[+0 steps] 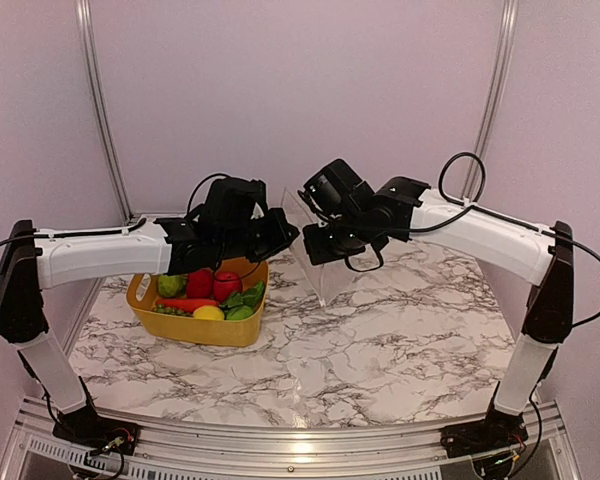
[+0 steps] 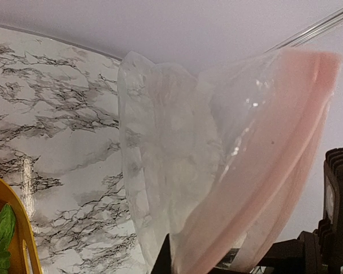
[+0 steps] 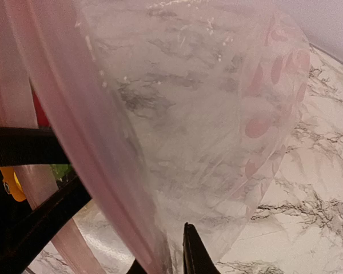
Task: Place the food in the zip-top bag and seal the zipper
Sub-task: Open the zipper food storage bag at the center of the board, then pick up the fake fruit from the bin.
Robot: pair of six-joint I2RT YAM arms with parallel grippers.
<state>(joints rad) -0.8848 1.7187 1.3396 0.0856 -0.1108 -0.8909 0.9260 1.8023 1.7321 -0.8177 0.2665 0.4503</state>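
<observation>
The clear zip-top bag [image 1: 326, 276] hangs between my two grippers, its lower end above the table. Its pinkish zipper [image 2: 274, 148] runs along the mouth. My left gripper [image 1: 280, 236] is shut on the mouth edge, the strip running down into the jaws [image 2: 188, 265]. My right gripper [image 1: 315, 241] has a finger on each side of the bag's edge [image 3: 163, 265]; whether it pinches is unclear. The food sits in the yellow basket [image 1: 195, 331]: a red round one [image 1: 226, 285], a lemon [image 1: 208, 313], a carrot [image 1: 185, 303], green pieces [image 1: 245, 298]. The bag holds nothing.
The basket stands left of centre on the marble table [image 1: 380, 350], under the left arm. Its rim [image 2: 17, 222] and a green leaf [image 2: 0, 234] show in the left wrist view. Purple walls close in the back and sides.
</observation>
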